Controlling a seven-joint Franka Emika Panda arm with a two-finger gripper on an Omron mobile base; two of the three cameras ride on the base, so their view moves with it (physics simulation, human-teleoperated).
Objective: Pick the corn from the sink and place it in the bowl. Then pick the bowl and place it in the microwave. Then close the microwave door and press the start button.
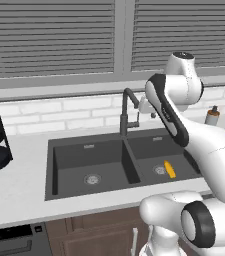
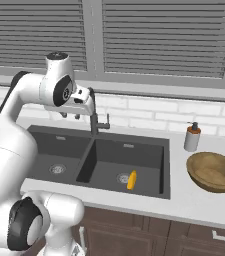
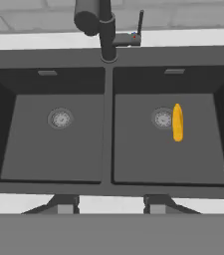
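The arm rises from its base, bends at a dark elbow joint and reaches forward and up, with the wrist held level high in the air. The gripper (image 2: 70, 116) points downward, its two fingers (image 3: 63, 203) spread apart with nothing between them, touching nothing.

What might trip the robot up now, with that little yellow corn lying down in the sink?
The corn lies right beside the drain of the right basin; being small and rounded, it may roll or slip when pinched. The end effector hangs high by the faucet, so coming down it could knock the spout. The soap bottle stands close behind the bowl, and a wide swing over with the corn might tip it.
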